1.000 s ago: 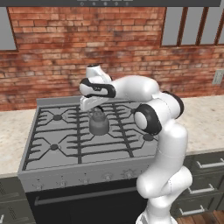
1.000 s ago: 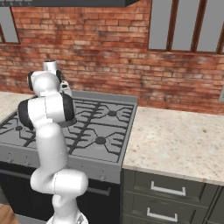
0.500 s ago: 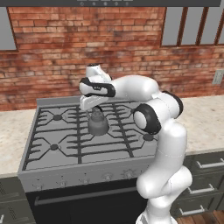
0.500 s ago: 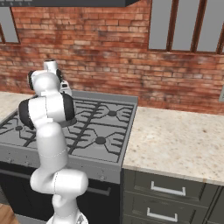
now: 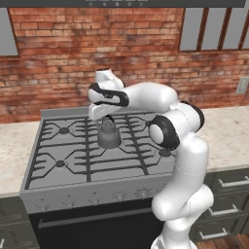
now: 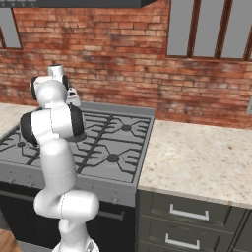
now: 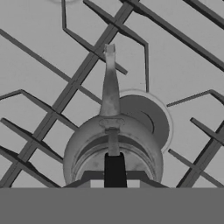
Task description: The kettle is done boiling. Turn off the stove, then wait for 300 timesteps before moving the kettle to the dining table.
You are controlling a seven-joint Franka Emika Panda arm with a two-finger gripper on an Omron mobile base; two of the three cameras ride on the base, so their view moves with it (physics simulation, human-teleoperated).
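brick wall (image 5: 58, 73) runs behind the stove (image 5: 73, 170), with a speckled beige counter (image 6: 197, 157) on both sides of the range and dark drawer cabinets (image 6: 192, 221) under the counter on its right. grey window panes (image 6: 206, 29) sit high on the brick above that counter. black grates (image 5: 63, 155) cover the stove top, and a row of small knobs (image 5: 92, 200) lines its front edge above the dark oven door. the kettle (image 5: 109, 134) stands upright on the grates near the middle of the stove, a little toward the back, close beside a round burner cap (image 7: 148, 120) seen in the hand view. the white arm bends over the right part of the stove and reaches left, its hand directly above the kettle, so the arm's elbow hides part of the right-hand burners in the left base view and the arm covers the kettle in the right base view. in the hand view the kettle's spout (image 7: 110, 83) points straight away from the camera, along the grate bars, and the thin dark handle (image 7: 114, 168) arches over the lid in the same line. the gripper (image 5: 106, 118) is open just above that handle at the kettle's top.
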